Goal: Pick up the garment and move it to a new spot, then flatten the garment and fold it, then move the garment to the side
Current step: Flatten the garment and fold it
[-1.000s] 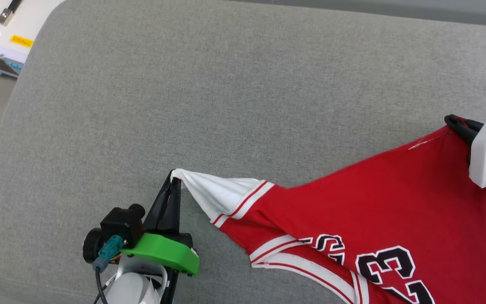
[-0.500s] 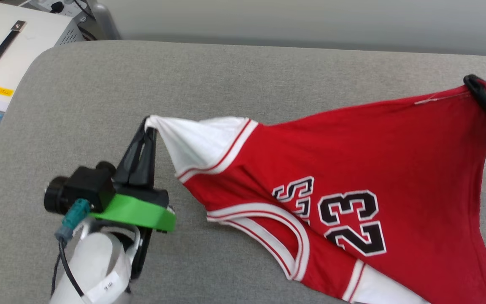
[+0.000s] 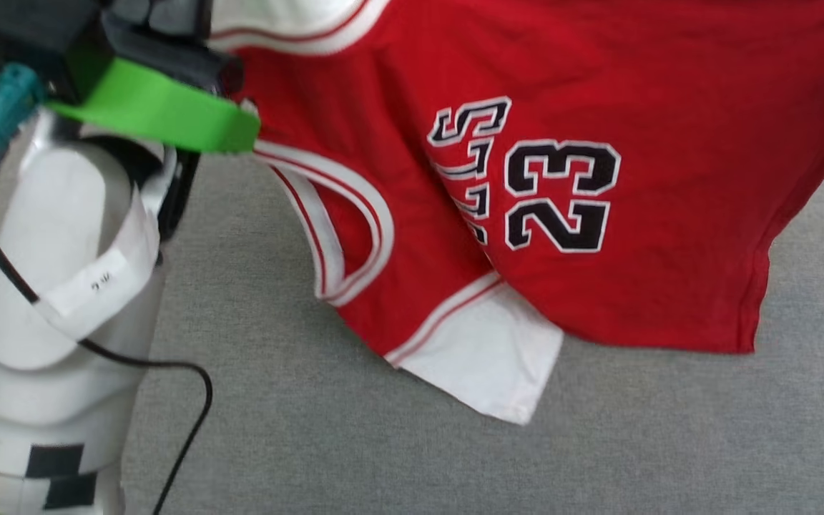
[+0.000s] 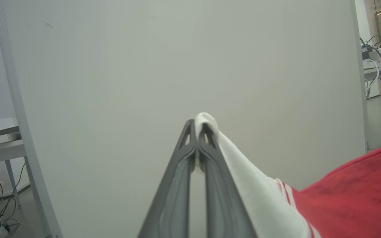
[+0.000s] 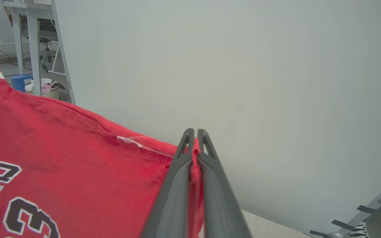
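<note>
The left jaws are pressed together on the tip of a white sleeve (image 4: 210, 122) of the garment (image 3: 669, 86). The right jaws pinch a fold of its red edge (image 5: 195, 162). The cloth hangs spread between the two grips, its "23" (image 3: 562, 193) facing the head camera, above the grey bench (image 3: 383, 458). Beyond both jaws stands a pale wall (image 4: 177, 49).

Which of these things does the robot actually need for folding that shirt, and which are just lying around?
In the job: the garment, pinched by the left gripper at a white sleeve and by the right gripper at a red edge; the grey cushion beneath it.
Just lying about: blue box, small basket, table with cables.
</note>
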`<state>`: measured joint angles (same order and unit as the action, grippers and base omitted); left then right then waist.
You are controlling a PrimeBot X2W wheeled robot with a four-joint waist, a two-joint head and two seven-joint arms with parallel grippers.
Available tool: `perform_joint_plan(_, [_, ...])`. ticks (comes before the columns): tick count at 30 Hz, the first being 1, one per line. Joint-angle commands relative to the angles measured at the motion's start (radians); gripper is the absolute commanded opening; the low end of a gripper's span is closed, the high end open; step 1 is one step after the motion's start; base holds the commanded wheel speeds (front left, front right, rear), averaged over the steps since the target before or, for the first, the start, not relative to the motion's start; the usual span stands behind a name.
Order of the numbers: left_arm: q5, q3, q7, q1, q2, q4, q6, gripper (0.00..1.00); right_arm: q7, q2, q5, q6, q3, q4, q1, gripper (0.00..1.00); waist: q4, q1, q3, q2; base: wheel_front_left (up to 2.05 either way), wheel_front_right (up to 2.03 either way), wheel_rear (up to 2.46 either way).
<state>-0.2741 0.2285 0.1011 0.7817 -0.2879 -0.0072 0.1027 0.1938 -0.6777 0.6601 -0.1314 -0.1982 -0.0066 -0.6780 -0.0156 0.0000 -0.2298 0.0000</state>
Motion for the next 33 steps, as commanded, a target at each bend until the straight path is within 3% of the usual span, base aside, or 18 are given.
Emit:
perform_joint_plan(1, [-0.001, 0.003, -0.002, 0.083, -0.011, 0.022, 0.008, 0.0, 0.011, 0.01, -0.016, 0.001, 0.011, -0.002, -0.058, 0.0, 0.018, 0.0, -0.071, 0.0, 0.0, 0.0, 0.0])
perform_joint_plan(11, [-0.004, 0.062, 0.002, 0.593, -0.045, 0.241, 0.026, 0.0, 0.026, 0.071, -0.118, 0.001, 0.007, 0.164, -0.524, 0.0, 0.054, 0.0, -0.25, 0.0, 0.0, 0.0, 0.0])
perform_joint_plan(20, [-0.009, 0.164, 0.051, 1.014, -0.056, 0.453, 0.028, 0.0, -0.063, 0.081, -0.215, 0.001, -0.083, 0.408, -0.933, 0.0, 0.066, 0.0, -0.352, 0.0, 0.0, 0.0, 0.0])
perform_joint_plan(26, [-0.044, 0.22, 0.088, 1.149, -0.066, 0.595, 0.028, 0.0, -0.132, 0.092, -0.212, 0.001, -0.158, 0.551, -1.069, 0.0, 0.07, 0.0, -0.402, 0.0, 0.0, 0.0, 0.0])
perform_joint_plan(33, [-0.1, 0.291, 0.139, 1.106, -0.081, 0.711, 0.028, 0.0, -0.219, 0.119, -0.16, 0.001, -0.266, 0.674, -1.046, 0.0, 0.071, 0.0, -0.428, 0.0, 0.0, 0.0, 0.0])
